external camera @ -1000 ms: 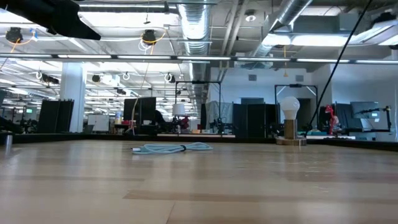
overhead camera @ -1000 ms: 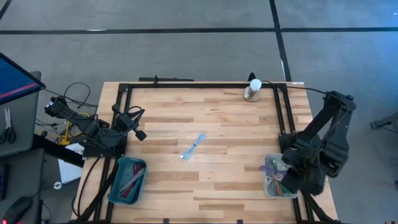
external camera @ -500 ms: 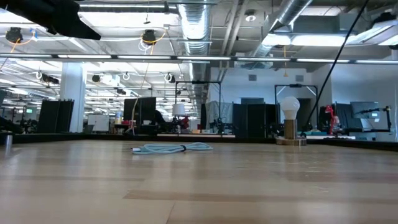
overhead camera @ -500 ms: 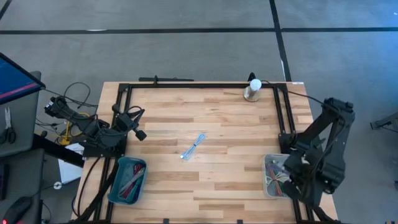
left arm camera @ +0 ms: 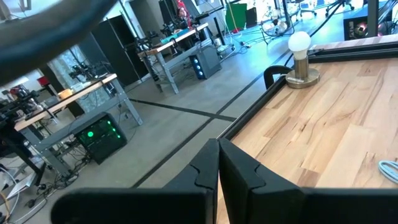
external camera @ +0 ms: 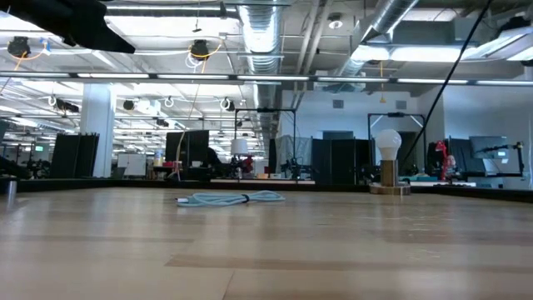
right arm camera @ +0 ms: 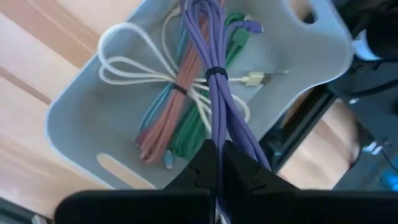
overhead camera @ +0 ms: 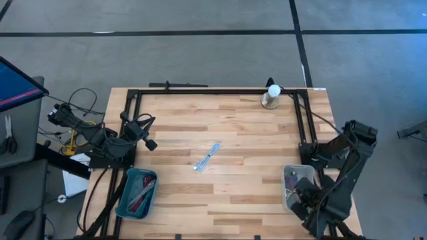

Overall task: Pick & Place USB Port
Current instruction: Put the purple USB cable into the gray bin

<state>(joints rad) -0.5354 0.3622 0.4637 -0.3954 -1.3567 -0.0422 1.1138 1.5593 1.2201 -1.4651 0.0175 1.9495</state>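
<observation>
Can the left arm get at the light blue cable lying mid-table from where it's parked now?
Probably yes. Bare wood surrounds the light blue coiled cable; the left gripper, shut, waits by the table's left edge with nothing between.

Even, bright overhead light on my table (overhead camera: 233,133), soft faint shadows, glaring ceiling lamps (external camera: 433,54) in my low view, near tabletop blurred, wrist views slightly bent at edges

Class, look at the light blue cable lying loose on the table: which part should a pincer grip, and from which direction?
Grip the light blue cable at its bundled middle, from straight above. It lies flat in a narrow diagonal strip on the table, so the fingers should probably close across its width.
</observation>
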